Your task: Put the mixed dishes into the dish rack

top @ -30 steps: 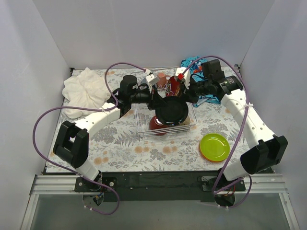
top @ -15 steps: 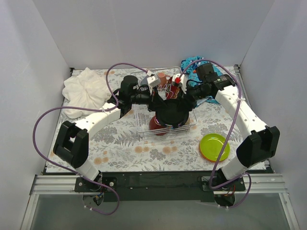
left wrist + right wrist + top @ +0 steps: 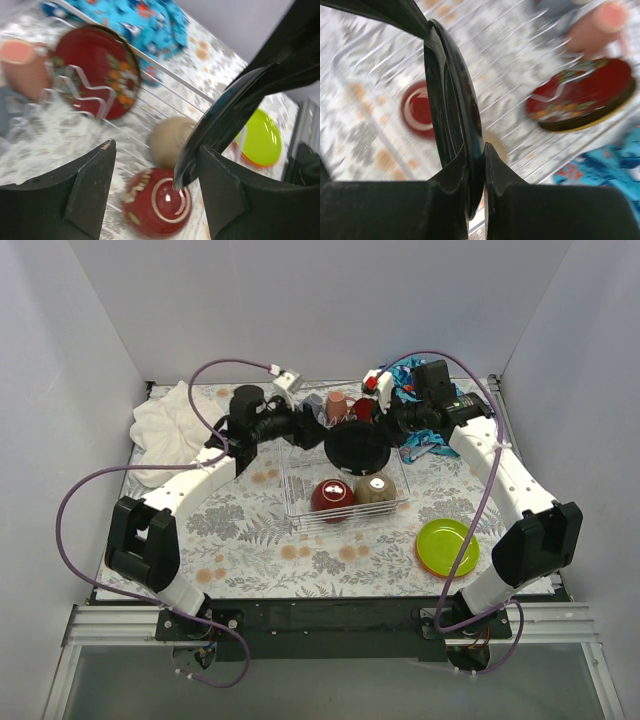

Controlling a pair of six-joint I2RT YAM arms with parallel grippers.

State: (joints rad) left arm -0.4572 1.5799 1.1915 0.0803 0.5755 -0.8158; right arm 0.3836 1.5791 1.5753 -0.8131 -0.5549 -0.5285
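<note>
The dark plate [image 3: 357, 447] hangs on edge over the back half of the dish rack [image 3: 293, 502], and my right gripper [image 3: 387, 430] is shut on its rim [image 3: 451, 95]. My left gripper [image 3: 306, 428] stands open just left of the plate, whose edge [image 3: 225, 115] lies close to its right finger. In the rack, a red bowl [image 3: 332, 496] and a beige bowl [image 3: 375, 490] lie upside down. A red patterned plate [image 3: 363, 410] leans in the prongs, with a pink mug [image 3: 338, 406] beside it. A lime plate [image 3: 447, 546] on an orange one sits on the table at the right.
A white towel [image 3: 175, 430] is bunched at the back left. The blue shark-print cloth [image 3: 418, 380] lies behind the right arm at the back. White walls close in three sides.
My left gripper has opened, let go of the dark plate and drawn back to the left. The right gripper keeps the plate and has shifted it toward the back, uncovering both bowls.
</note>
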